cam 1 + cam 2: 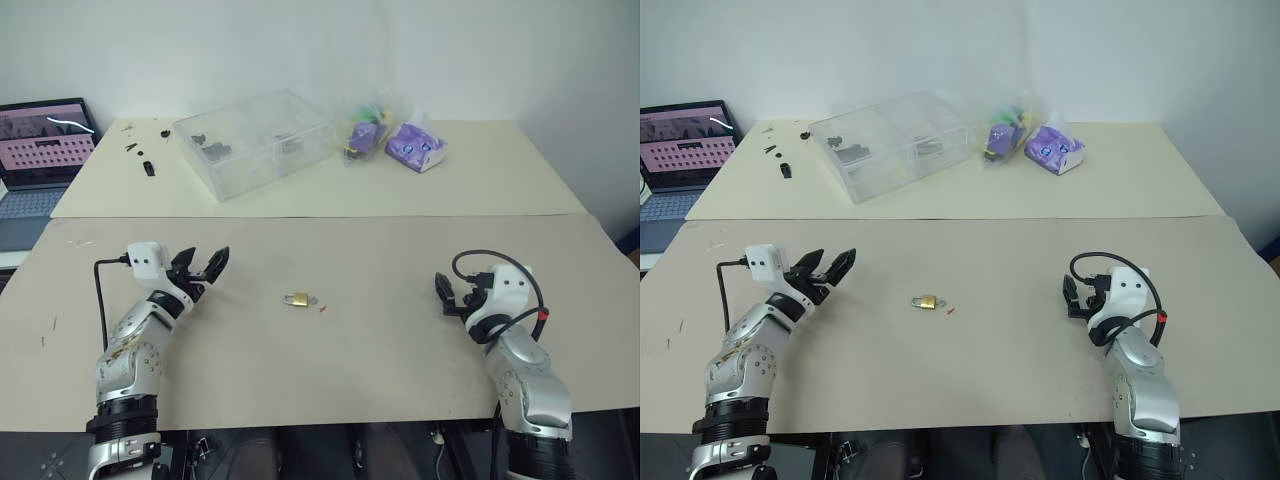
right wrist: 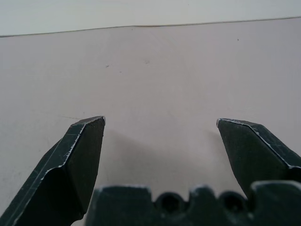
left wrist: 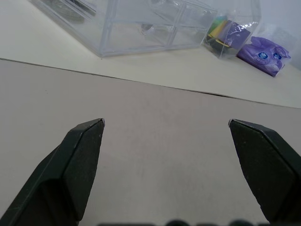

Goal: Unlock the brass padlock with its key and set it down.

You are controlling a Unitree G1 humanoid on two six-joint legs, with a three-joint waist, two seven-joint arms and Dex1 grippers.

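The brass padlock (image 1: 296, 299) lies flat on the near tan table (image 1: 380, 350), about midway between my two arms, with a small silver piece showing at its right side. I cannot make out the key as a separate thing. A tiny red speck (image 1: 322, 308) lies just right of the lock. My left gripper (image 1: 205, 262) hovers open to the left of the lock, well apart from it, its fingers (image 3: 87, 141) wide with nothing between them. My right gripper (image 1: 452, 293) stands open to the right of the lock, also empty, over bare table (image 2: 160, 70).
On the far table stand a clear plastic box (image 1: 255, 140), a clear bag of coloured items (image 1: 368, 130) and a purple packet (image 1: 415, 147). Small black parts (image 1: 148, 165) lie at its left end. A laptop (image 1: 40, 150) sits beyond the left edge.
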